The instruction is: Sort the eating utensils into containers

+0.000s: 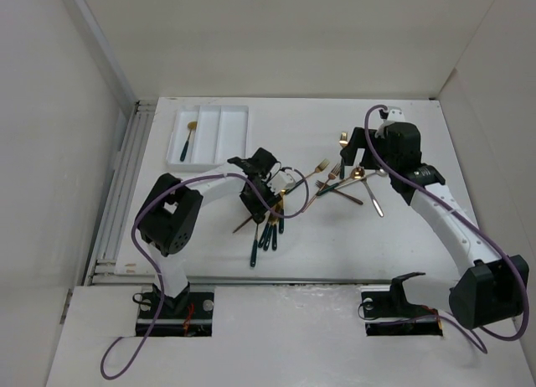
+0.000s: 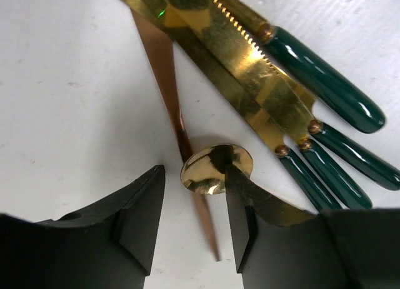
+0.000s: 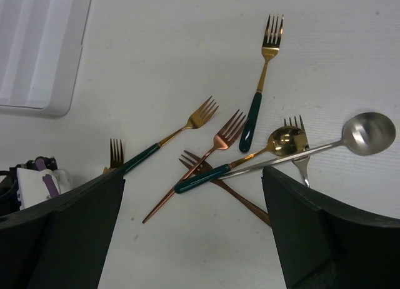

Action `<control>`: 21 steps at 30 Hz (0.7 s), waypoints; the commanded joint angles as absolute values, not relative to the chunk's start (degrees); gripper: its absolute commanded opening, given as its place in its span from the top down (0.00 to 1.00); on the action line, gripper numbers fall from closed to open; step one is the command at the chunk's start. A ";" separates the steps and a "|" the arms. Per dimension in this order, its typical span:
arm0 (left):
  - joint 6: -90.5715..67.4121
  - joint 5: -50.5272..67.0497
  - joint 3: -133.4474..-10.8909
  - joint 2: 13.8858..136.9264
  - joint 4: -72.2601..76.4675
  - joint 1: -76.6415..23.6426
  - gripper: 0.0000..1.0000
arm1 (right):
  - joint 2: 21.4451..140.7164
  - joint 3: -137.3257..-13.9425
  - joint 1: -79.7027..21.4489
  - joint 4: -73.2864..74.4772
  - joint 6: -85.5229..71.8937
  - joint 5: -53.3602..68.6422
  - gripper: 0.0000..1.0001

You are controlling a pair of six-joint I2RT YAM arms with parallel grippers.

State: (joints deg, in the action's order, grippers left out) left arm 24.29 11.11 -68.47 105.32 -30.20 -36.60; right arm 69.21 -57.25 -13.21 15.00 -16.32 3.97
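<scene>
Gold spoon bowl lies inside left gripper, apparently touching one jaw.

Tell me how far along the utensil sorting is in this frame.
Barely started. Done: one green-handled spoon lies in the white tray, left compartment; the other two look empty. In hand: nothing gripped. The left claw is open astride a round gold head lying over a copper handle, beside the knives. The right claw hangs open over the scattered forks and spoons. Left: all of those.
</scene>
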 commanded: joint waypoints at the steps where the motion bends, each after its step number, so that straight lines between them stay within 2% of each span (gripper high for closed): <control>1: 22.68 2.91 -65.48 110.12 -31.99 -36.47 0.59 | 67.94 -57.30 -13.71 14.24 -15.21 2.37 0.04; 3: 22.15 2.29 -65.48 111.26 -31.99 -37.08 0.59 | 67.94 -57.30 -13.71 14.24 -15.21 1.67 0.04; 5: 22.15 1.58 -65.48 112.06 -32.52 -37.09 0.64 | 67.94 -57.83 -13.71 14.24 -15.21 1.15 0.04; 12: 26.09 3.60 -66.01 108.02 -34.54 -32.89 0.64 | 67.41 -57.83 -13.71 14.76 -14.68 0.62 0.03; 14: 27.67 4.65 -66.01 107.06 -35.94 -31.65 0.59 | 67.41 -57.83 -13.71 14.77 -14.68 0.62 0.03; 17: 28.56 8.69 -66.53 103.38 -37.18 -30.85 0.46 | 67.41 -57.83 -13.71 14.77 -14.68 0.62 0.03; 21: 29.88 11.87 -67.94 101.07 -37.18 -30.85 0.45 | 67.94 -57.83 -13.71 14.24 -14.68 0.62 0.03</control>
